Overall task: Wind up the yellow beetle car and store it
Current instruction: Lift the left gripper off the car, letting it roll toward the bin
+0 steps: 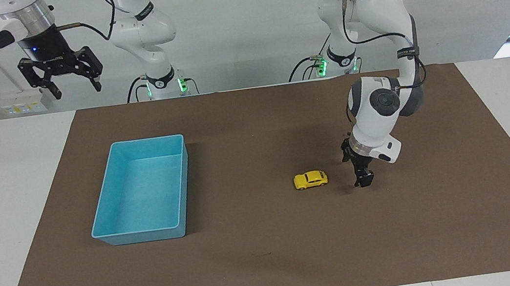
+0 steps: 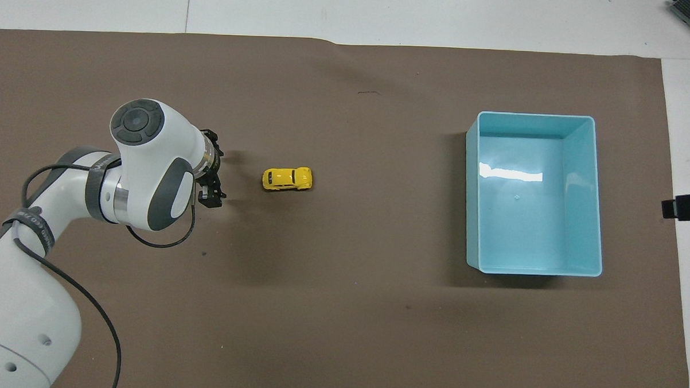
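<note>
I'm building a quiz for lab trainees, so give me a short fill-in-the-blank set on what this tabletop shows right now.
1. The yellow beetle car stands on its wheels on the ____ mat.
2. The car lies between the left tool and the light-blue ____.
3. The bin holds ____.
4. The right tool waits high above the table with fingers ____.

Missing words: brown; bin; nothing; open

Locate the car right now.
The car sits on the brown mat, free of the left gripper beside it, between that gripper and the bin.
</note>
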Robot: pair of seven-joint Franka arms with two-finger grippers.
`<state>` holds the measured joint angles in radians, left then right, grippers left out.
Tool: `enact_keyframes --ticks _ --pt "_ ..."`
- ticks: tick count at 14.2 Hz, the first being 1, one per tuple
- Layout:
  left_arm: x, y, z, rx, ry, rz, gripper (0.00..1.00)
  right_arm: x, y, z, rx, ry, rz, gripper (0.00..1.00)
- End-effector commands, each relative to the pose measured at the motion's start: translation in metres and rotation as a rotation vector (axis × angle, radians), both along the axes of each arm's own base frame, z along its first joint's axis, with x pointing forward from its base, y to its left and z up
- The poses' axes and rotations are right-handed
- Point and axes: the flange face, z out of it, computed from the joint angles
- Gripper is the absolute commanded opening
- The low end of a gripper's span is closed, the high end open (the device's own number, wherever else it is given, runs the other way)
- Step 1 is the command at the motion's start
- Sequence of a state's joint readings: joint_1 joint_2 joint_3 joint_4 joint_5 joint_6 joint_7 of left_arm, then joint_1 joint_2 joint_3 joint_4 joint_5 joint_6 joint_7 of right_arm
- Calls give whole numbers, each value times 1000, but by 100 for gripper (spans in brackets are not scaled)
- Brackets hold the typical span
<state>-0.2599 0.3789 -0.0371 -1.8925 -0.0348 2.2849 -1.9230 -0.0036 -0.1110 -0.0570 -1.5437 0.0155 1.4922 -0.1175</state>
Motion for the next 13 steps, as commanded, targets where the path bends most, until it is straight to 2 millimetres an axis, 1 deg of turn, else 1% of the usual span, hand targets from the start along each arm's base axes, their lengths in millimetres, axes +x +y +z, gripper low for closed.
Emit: enact_keyframes --ticks 1,10,13 --pt "-1 5 4 -1 -5 -7 100 -5 1 4 -13 7 -7 100" --pt "1 4 6 -2 -15 -17 100 -5 0 4 -13 7 -8 100" --pt "1 4 16 -5 -28 -50 100 -6 -3 4 -12 7 -13 100"
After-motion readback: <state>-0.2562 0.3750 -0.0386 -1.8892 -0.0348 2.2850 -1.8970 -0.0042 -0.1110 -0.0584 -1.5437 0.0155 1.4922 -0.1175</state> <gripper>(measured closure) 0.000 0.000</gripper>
